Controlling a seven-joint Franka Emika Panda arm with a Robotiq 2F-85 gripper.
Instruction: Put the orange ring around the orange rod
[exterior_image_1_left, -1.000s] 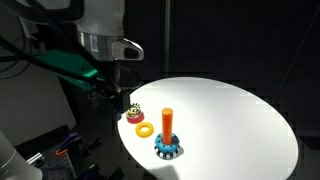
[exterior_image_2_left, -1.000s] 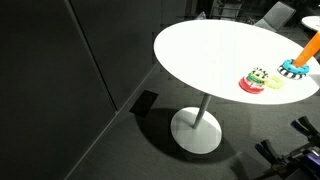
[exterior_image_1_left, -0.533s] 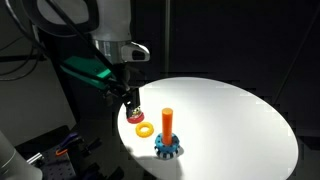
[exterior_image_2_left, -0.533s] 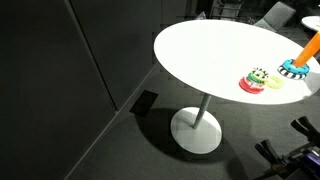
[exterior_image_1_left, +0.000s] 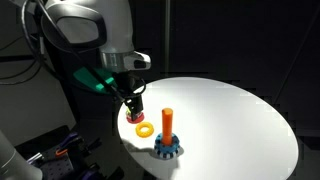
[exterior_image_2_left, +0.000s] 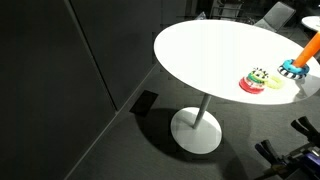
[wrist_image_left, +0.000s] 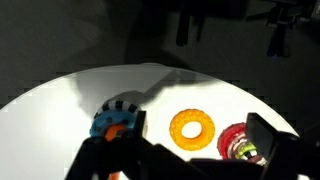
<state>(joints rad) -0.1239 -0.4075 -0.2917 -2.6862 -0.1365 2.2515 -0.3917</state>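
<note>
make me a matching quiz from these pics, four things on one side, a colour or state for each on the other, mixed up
1 orange ring
2 orange rod
3 round piece
4 table

A white and round
B upright on a blue base
C red, green and yellow
D lying flat, nothing through it

Pairs: 1-D, 2-B, 3-C, 4-A
</note>
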